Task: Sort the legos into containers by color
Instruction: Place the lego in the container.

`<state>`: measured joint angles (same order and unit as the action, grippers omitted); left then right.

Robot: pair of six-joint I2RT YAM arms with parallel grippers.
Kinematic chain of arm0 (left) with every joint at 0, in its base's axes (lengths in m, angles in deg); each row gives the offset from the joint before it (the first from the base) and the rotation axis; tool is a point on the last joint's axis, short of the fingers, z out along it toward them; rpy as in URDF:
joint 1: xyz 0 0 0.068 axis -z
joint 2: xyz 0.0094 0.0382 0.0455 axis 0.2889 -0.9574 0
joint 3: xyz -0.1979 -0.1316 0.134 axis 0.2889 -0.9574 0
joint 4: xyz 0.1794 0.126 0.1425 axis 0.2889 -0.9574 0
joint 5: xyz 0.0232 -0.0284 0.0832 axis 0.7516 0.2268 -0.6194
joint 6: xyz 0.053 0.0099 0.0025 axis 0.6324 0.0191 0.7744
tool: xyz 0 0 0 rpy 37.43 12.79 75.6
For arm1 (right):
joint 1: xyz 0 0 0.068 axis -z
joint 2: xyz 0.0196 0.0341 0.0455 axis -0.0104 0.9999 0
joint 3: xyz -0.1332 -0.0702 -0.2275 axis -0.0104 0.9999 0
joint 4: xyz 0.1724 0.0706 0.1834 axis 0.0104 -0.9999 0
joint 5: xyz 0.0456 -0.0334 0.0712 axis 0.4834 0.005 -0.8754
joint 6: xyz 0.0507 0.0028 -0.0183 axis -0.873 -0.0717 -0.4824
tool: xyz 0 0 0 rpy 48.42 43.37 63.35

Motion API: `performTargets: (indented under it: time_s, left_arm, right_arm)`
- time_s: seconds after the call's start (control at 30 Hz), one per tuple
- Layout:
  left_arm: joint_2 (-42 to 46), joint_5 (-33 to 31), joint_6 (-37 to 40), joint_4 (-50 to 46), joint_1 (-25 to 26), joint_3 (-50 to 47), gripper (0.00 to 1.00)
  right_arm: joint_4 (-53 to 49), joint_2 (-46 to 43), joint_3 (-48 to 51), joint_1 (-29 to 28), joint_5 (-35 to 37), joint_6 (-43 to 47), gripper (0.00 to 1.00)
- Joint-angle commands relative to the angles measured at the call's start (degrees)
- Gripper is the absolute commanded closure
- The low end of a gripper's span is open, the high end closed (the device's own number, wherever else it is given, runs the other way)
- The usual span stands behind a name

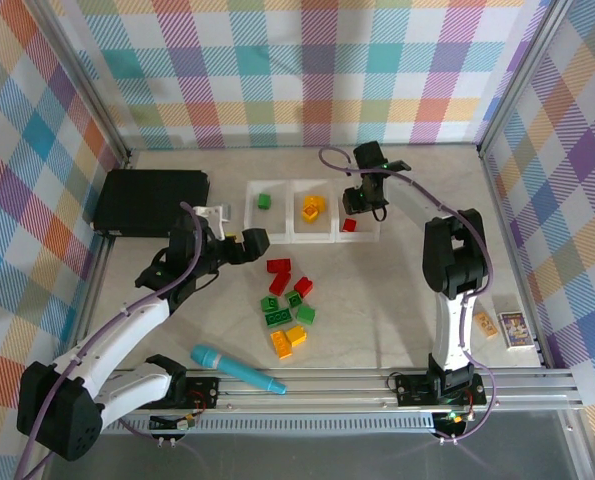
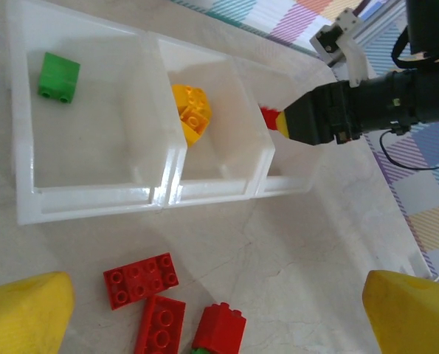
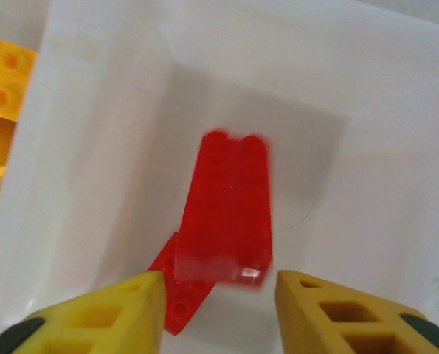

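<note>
- The containers (image 1: 290,226), three clear trays joined in a row, sit toward the far side of the table (image 1: 392,300). The left tray holds one green brick (image 1: 264,201) and the middle tray a yellow-orange cluster (image 1: 312,208).
- The right gripper (image 3: 218,286) hangs over the right tray with its jaws narrowly apart. A blurred red brick (image 3: 230,203) lies between and below the fingertips, touching neither as far as shows. It partly covers a second red brick (image 3: 182,302) on the tray floor.
- The left gripper (image 2: 219,324) hovers just on the near side of the containers, jaws wide and holding nothing.
- The loose legos (image 1: 288,300), red, green and yellow-orange, lie scattered on the near side of the containers, the red ones closest to the trays.
- A black case (image 1: 152,202) lies to the left of the containers, apart from them.
- A teal marker (image 1: 235,368) lies well to the near side of the containers, past the pile, close to the metal rail (image 1: 357,385).
- A card box (image 1: 517,328) and a small orange packet (image 1: 487,323) lie well off to the near right of the containers, beyond the right arm's column.
- The checked wall (image 1: 307,90) stands behind the containers with a strip of bare table between.
- Bare table opens to the near right of the containers, between the pile and the right arm.
</note>
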<state>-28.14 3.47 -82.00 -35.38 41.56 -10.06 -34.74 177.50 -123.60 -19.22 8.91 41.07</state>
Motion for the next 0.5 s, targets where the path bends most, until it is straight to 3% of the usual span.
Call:
performTargets:
  time_s: [0.0,0.17,0.47]
  left_arm:
    - [0.32,0.01,0.12,1.01,1.46,-0.65,0.00]
    - [-0.18,-1.82,0.24,-0.39,2.42,-0.76,0.00]
    - [-4.92,-6.13,4.56,-7.75,4.51,1.45,0.00]
  right_arm:
    - [-0.91,0.77,-1.91,0.30,-0.13,-0.40,0.50]
    - [-1.79,0.25,-2.05,0.30,1.14,-1.45,0.38]
    - [0.18,-8.58,1.95,0.30,0.20,-5.24,0.33]
